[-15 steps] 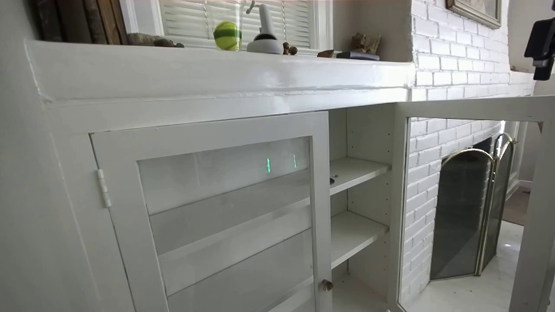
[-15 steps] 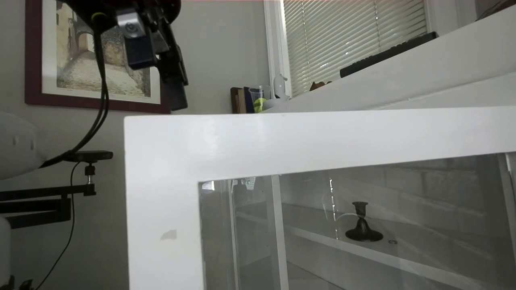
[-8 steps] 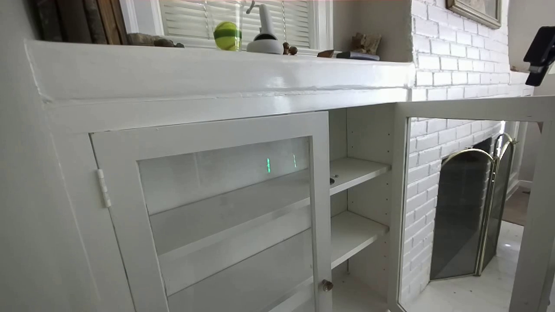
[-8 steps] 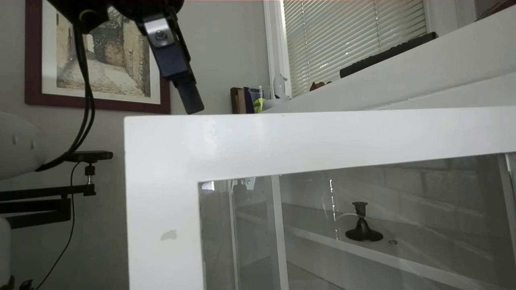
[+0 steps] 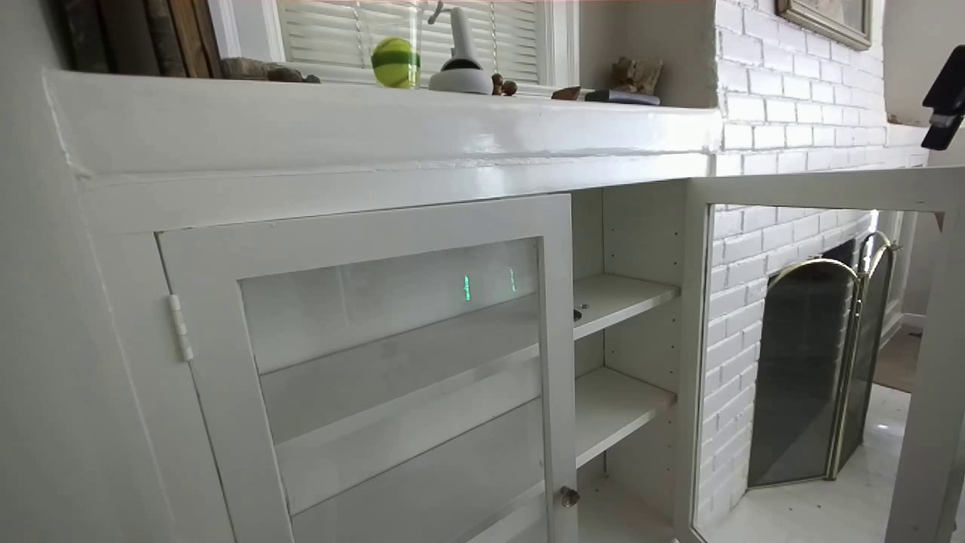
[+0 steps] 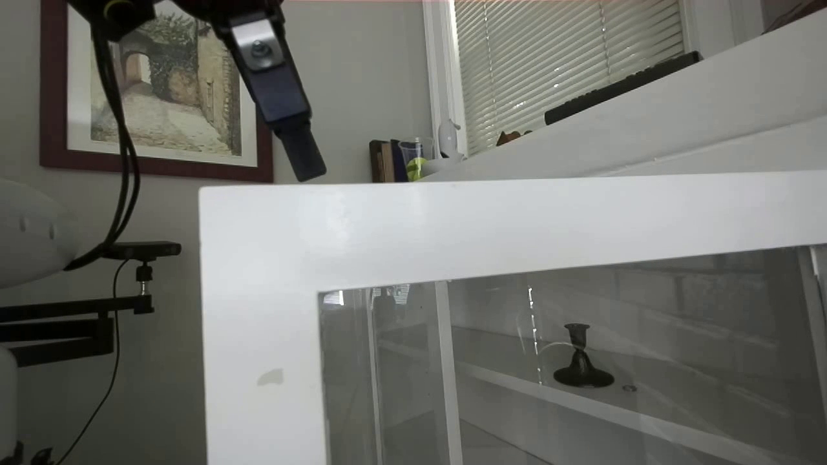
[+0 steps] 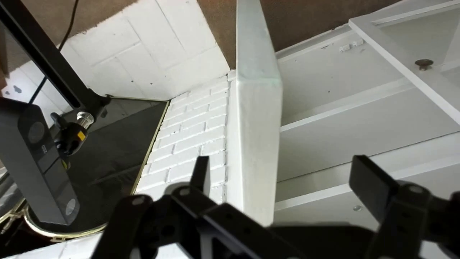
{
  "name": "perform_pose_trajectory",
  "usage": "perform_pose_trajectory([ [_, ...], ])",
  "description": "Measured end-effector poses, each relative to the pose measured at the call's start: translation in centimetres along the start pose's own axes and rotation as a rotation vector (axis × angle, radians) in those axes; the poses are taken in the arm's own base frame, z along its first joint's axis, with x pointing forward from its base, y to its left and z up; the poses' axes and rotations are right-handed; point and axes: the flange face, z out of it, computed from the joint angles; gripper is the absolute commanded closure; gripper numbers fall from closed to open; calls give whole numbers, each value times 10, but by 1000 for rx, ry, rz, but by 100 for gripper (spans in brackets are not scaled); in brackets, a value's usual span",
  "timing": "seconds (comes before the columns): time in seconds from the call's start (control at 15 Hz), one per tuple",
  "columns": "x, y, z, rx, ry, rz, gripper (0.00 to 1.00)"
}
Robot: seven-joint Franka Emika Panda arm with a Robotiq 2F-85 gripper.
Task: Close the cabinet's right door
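The white cabinet has its right door swung wide open, leaving the shelves exposed. In an exterior view the right door's white frame fills the foreground. In the wrist view the right door's edge runs upright between the two fingers, beyond them. My gripper is open with nothing in it. In both exterior views a dark part of my gripper shows just above the door's top rail, near its free corner, at the right edge and at the upper left. I cannot see contact with the door.
The twin left door looks shut. A fireplace screen stands by the white brick wall. A camera on a black arm is left of the gripper in the wrist view. A candlestick stands on a shelf. Small objects line the ledge.
My gripper has turned and tilted, with its finger now slanting above the door's top rail; in the last half second it shifted only slightly. The right door has not moved.
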Motion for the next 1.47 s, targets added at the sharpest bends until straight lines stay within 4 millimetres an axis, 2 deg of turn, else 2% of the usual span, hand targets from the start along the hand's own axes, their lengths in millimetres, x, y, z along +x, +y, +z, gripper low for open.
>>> perform_pose_trajectory([
  [0.4, 3, 15, 8, 76, 51, 23, 0],
  [0.8, 13, 23, 26, 198, 100, 72, 0],
  [1.2, 23, 19, 47, 290, 105, 82, 0],
  [1.47, 31, 9, 56, 335, 114, 62, 0],
])
